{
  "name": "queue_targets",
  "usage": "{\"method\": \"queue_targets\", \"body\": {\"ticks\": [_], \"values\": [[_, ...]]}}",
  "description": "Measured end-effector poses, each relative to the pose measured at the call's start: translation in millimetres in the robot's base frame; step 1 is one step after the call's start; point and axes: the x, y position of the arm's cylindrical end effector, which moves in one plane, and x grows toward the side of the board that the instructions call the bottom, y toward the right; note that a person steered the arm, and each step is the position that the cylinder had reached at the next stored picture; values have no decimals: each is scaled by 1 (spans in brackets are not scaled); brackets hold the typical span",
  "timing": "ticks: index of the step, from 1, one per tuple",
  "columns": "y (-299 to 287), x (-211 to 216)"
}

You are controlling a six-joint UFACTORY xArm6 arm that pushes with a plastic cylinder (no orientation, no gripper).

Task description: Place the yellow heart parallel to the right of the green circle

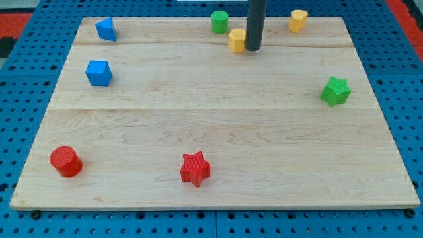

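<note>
The green circle (219, 21) stands near the view's top edge of the wooden board, a little right of the middle. A yellow block (236, 39), hexagonal in shape, sits just below and to the right of it, close but apart. My tip (254, 49) rests on the board right against this yellow block's right side. A second yellow block (298, 20), whose shape I cannot make out surely, stands farther right along the top edge.
A blue triangle-like block (106, 29) and a blue cube-like block (98, 73) are at the view's upper left. A green star (335, 90) is at the right. A red cylinder (65, 161) and a red star (195, 168) are near the bottom.
</note>
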Motion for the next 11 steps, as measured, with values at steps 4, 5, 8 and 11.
{"method": "queue_targets", "body": {"ticks": [4,5,8,11], "values": [[170,-8],[201,-52],[120,-92],[72,-98]]}}
